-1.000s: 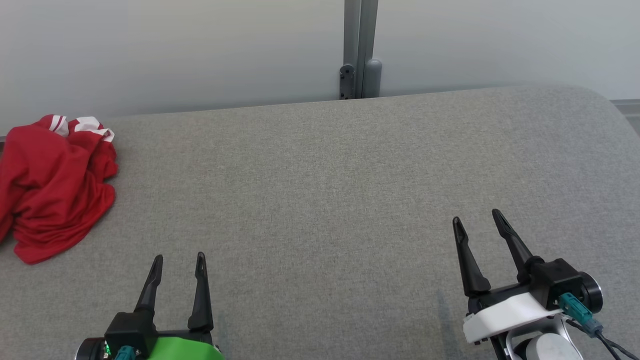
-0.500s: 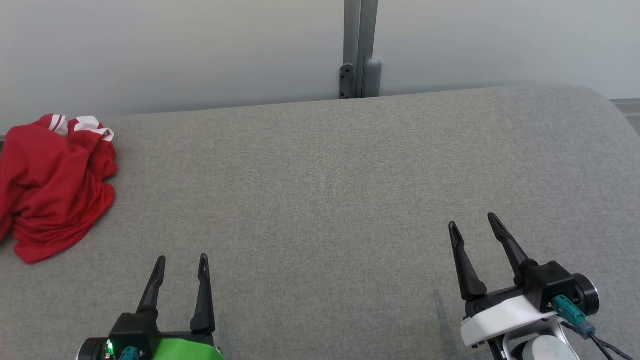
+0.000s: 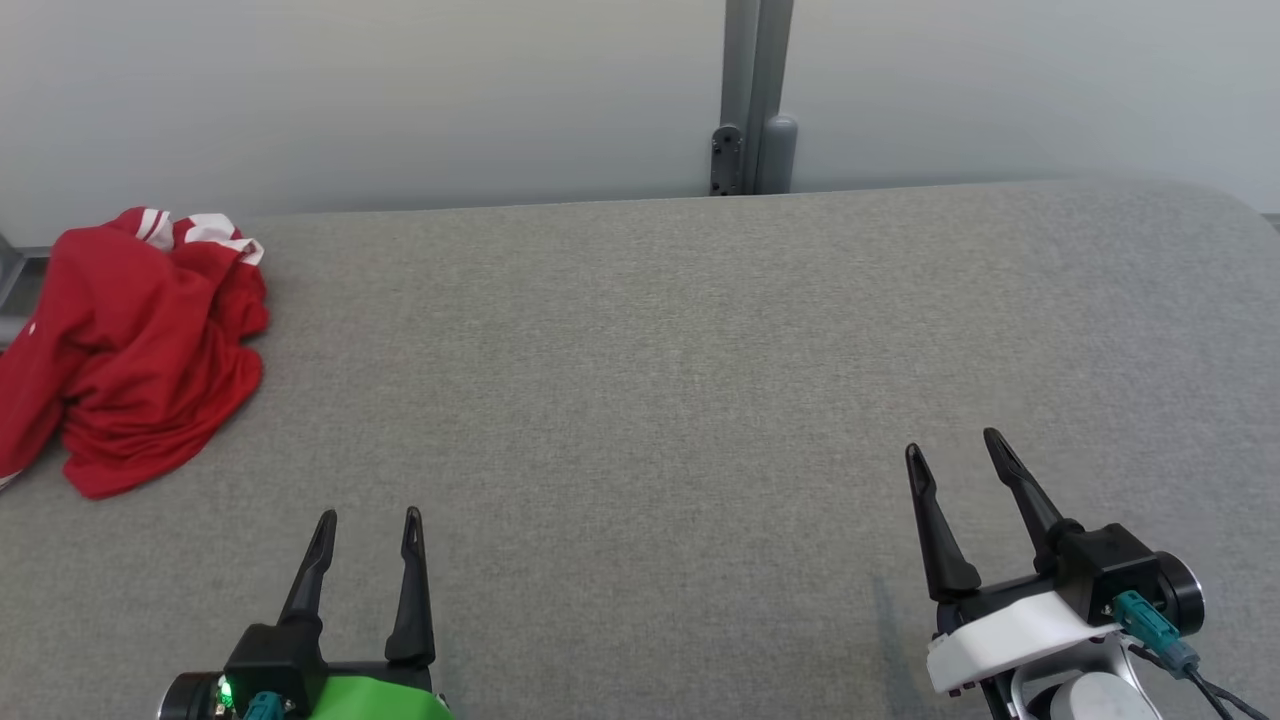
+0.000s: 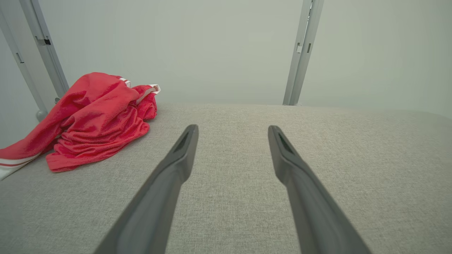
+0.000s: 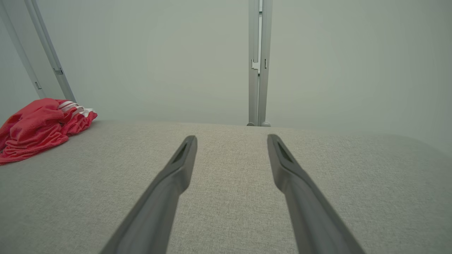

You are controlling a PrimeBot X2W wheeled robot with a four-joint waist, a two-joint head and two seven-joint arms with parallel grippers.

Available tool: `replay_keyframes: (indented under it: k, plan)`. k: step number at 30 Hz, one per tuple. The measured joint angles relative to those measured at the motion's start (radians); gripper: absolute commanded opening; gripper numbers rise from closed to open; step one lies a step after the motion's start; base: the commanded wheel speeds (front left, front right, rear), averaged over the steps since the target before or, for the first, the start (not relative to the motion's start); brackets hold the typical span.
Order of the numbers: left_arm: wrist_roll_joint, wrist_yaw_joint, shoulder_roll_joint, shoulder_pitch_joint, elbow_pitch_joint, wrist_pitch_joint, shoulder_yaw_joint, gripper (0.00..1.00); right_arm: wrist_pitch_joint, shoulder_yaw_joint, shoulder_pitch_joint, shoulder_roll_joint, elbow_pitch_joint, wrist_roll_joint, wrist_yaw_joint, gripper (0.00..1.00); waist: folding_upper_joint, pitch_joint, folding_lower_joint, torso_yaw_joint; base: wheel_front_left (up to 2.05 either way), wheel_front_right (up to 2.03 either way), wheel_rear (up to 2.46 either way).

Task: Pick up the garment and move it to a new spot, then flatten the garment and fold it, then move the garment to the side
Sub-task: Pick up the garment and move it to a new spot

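Observation:
The garment [image 3: 140, 350] is a crumpled red piece with white stripes, heaped at the far left of the grey fabric surface [image 3: 650, 380]. One striped end of the garment [image 4: 88, 120] hangs over the left edge in the left wrist view. In the right wrist view the garment [image 5: 39, 128] lies far off to the left. My left gripper [image 3: 368, 522] hovers open at the lower left, below and right of the heap, nothing between its fingers. Open too, my right gripper [image 3: 952, 445] stands at the lower right, far from the cloth.
A pale wall runs behind the surface, with a grey vertical post [image 3: 755, 100] at its far edge. Another grey post [image 4: 44, 46] stands behind the garment. The surface rounds off at the far right corner [image 3: 1230, 210].
The head camera has turned, so the whole picture shifted right and a little up. Against the surface the garment has not moved. Both grippers stay open; the right gripper's place in the picture changed only slightly.

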Motion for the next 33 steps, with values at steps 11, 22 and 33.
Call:
replay_keyframes:
  k: [11,22,33]
  plan:
    - [0.011,0.001,0.0,-0.004,-0.001,-0.002,0.004,1.0,0.0,0.02,0.009,0.0,-0.003,0.009,0.0,1.0,0.0,0.0,0.0,0.159,0.0,0.0,0.0]
    - [0.012,0.0,0.001,0.003,-0.004,-0.002,0.013,1.0,0.0,0.061,0.008,0.0,0.002,0.01,0.0,1.0,0.0,0.002,0.0,0.349,0.0,0.0,0.0]
    - [-0.007,0.006,0.001,0.004,-0.021,-0.002,0.042,1.0,0.0,0.059,-0.006,0.001,0.0,-0.008,0.0,1.0,0.0,0.031,0.0,0.399,0.0,0.0,0.0]
